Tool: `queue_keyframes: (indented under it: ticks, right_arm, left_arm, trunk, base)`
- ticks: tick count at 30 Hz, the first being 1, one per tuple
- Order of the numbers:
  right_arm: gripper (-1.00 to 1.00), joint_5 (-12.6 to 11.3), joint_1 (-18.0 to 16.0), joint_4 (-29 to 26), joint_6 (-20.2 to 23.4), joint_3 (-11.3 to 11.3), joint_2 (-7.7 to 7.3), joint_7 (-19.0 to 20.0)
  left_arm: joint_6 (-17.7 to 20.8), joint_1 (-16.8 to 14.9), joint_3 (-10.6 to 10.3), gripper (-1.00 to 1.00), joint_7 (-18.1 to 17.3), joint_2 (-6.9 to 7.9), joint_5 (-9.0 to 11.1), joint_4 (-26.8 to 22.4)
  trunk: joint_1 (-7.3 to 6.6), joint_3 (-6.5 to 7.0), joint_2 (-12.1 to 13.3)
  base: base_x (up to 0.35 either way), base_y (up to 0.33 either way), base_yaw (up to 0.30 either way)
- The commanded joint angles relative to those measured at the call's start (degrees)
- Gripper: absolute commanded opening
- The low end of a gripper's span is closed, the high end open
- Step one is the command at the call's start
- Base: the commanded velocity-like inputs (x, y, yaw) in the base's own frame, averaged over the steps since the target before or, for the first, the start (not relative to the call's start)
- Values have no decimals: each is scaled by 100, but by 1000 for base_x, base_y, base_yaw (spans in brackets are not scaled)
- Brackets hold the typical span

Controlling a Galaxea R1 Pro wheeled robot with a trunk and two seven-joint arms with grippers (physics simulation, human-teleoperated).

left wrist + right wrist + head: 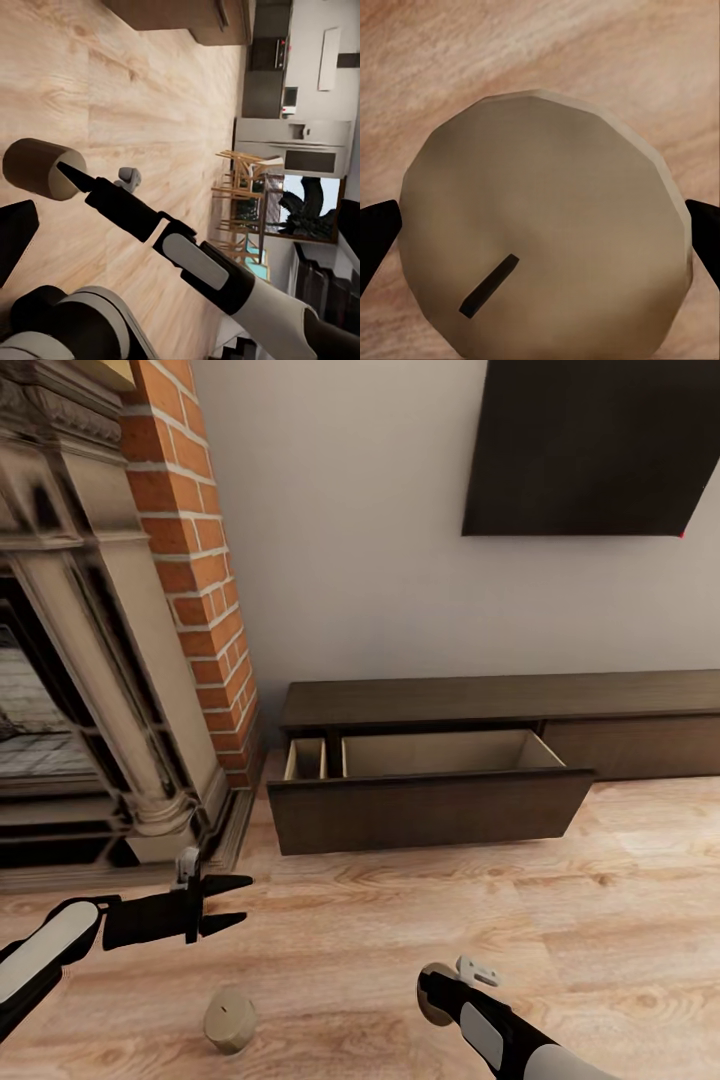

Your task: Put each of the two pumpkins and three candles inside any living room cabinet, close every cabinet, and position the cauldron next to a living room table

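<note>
A beige candle point(230, 1020) stands on the wood floor near the front, just below my open left gripper point(245, 900), which holds nothing. A second candle point(540, 225) sits between the fingers of my right gripper point(435, 995). Its top lies close to the right wrist camera, with one black fingertip point(375, 240) at each side. The jaws stand wide, and the fingertips press on both sides of the candle. The left wrist view shows this candle point(34, 169) with a right finger point(75, 176) across its end. The dark brown cabinet point(500, 702) runs along the wall, its left drawer point(430, 810) pulled out with a pale interior.
A stone fireplace point(90, 710) and a brick column point(195, 560) rise at the left. A dark panel point(590, 440) hangs on the wall above the cabinet. Open wood floor lies between me and the drawer. Far off, the left wrist view shows chairs point(240, 187).
</note>
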Motion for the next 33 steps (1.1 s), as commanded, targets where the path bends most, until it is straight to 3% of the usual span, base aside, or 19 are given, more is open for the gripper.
queue_keyframes:
  ticks: [1, 8, 9, 13, 15, 18, 22, 28, 30, 33]
  right_arm:
    - [-100, -36, -3, -13, 19, 48, -3, -41]
    - [-100, -40, -3, -21, 51, 51, -34, -46]
    - [-100, -46, -3, -21, 59, 47, -34, -48]
    - [-100, -37, -3, -80, 210, 41, -18, -51]
    - [-100, -49, -3, -451, 284, 41, -10, -56]
    - [-100, -66, 6, -1030, 607, 40, -9, -71]
    - [-100, -41, 101, -1384, 826, 40, -4, -90]
    - [-100, -104, 159, -2081, 1354, 26, -44, -129]
    - [-100, -115, 164, -2448, 1610, 19, -54, -314]
    - [-100, -133, 297, -3390, 2099, 6, -62, -984]
  left_arm:
    - [-3, -7, -14, 100, -46, 4, -29, 52]
    - [-21, -7, -1, 100, -13, 12, -128, 285]
    - [-27, -7, 21, 100, -5, 12, -274, 318]
    - [-52, -7, 119, 100, 276, 1, -1220, 395]
    - [-62, -7, 273, 100, 542, -5, -1411, 403]
    - [-69, -7, 390, 100, 1093, -32, -1485, 406]
    - [-153, -7, 428, 100, 1681, -59, -1510, 405]
    - [-759, -7, 415, 100, 2294, -66, -1681, 407]
    - [-987, -7, 408, 100, 2477, -76, -1833, 448]
    - [-1294, -7, 396, 100, 2729, -174, -2071, 798]
  trunk:
    - [-1, -5, -2]
    - [-1, -5, -2]
    - [-1, -5, -2]
    - [-1, -5, -2]
    - [-1, -5, -2]
    - [-1, -5, -2]
    - [-1, -5, -2]
    - [-1, -5, -2]
    - [-1, -5, -2]
    - [-1, -5, -2]
  base:
    - [0, 113, 0]
    - [0, 32, 0]
    - [0, 4, 0]
    - [0, 1, 0]
    - [0, 0, 0]
    - [0, 0, 0]
    - [0, 0, 0]
    - [0, 0, 0]
    - [0, 0, 0]
    - [0, 0, 0]
